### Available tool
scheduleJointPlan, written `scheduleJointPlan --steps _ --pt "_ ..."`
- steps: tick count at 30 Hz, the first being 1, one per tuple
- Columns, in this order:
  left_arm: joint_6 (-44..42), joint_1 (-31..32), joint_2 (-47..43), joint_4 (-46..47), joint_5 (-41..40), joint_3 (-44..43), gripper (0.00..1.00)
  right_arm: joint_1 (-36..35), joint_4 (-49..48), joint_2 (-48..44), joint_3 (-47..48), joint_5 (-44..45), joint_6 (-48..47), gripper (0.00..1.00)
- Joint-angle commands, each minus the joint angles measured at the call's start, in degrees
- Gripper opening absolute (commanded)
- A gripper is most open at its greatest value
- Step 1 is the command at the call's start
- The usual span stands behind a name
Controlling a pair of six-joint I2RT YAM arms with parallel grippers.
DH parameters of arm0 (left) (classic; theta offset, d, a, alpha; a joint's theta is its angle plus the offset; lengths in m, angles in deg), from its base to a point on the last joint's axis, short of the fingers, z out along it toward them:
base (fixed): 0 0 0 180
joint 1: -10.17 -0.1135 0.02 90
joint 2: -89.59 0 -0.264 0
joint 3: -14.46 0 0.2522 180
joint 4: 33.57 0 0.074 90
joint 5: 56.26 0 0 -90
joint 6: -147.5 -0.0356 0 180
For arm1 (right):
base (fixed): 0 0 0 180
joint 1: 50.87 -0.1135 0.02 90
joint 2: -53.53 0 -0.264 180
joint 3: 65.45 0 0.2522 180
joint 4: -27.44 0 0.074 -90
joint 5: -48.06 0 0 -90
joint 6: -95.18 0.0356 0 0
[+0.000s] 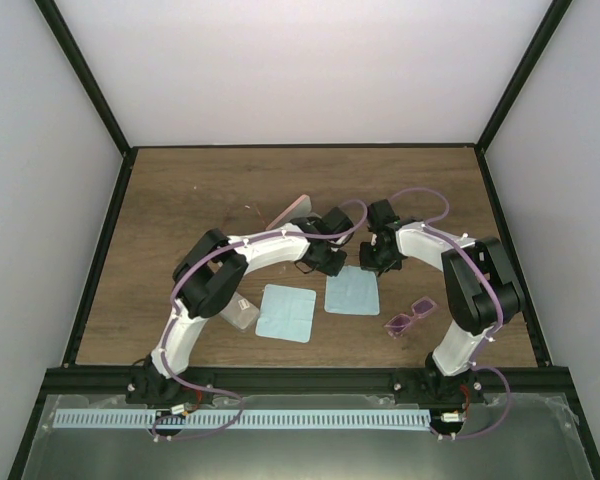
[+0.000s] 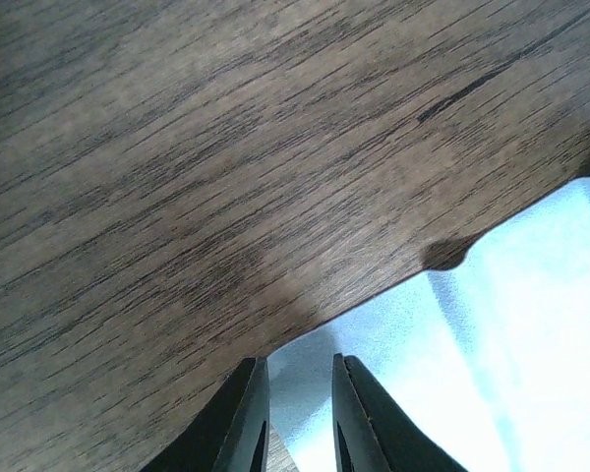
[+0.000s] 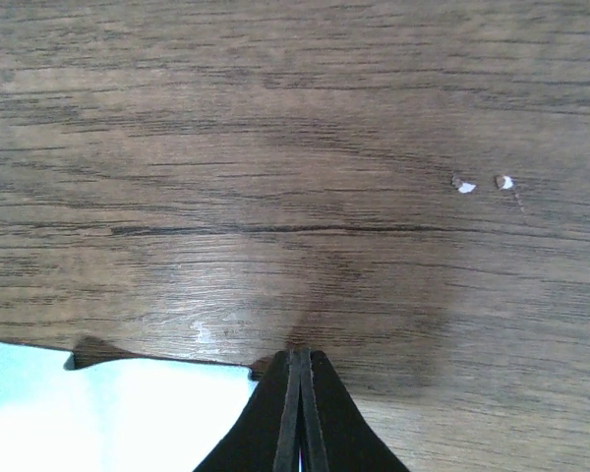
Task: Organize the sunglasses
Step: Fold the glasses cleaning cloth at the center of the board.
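Observation:
The purple-pink sunglasses [image 1: 410, 319] lie on the table at the right, near my right arm's base. The orange wire-frame sunglasses [image 1: 254, 214] lie further back, left of a pink case [image 1: 291, 211]. My left gripper [image 1: 330, 262] [image 2: 293, 362] is open, low over the far left corner of a light blue cloth [image 1: 352, 291] [image 2: 492, 344]. My right gripper [image 1: 377, 262] [image 3: 298, 351] is shut with its tips on the table at that cloth's far right corner [image 3: 128, 413]. I cannot tell whether it pinches the cloth. Neither gripper is near any sunglasses.
A second light blue cloth [image 1: 286, 312] lies left of the first. A grey translucent case [image 1: 239, 314] sits beside my left arm. A black frame borders the wooden table [image 1: 180, 200]. Two small white specks [image 3: 467, 185] lie on the wood.

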Motion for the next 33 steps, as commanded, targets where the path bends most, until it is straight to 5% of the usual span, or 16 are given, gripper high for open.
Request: scheduleJointPlan --steps 1,9,33 --pt "-0.1 0.5 2.9 -6.3 0.2 3.0 0.18 -0.6 -0.1 4.5 -2.9 -1.8 0.2 0.01" --pt "0.2 0.5 3.9 -5.9 0.7 1.2 0.04 -0.6 -0.7 3.1 -3.1 -2.7 0.2 0.01" --pt "2.1 0.5 -0.7 -4.8 -1.6 -0.5 0.04 -0.6 0.5 -1.7 -1.8 -2.7 0.2 0.01"
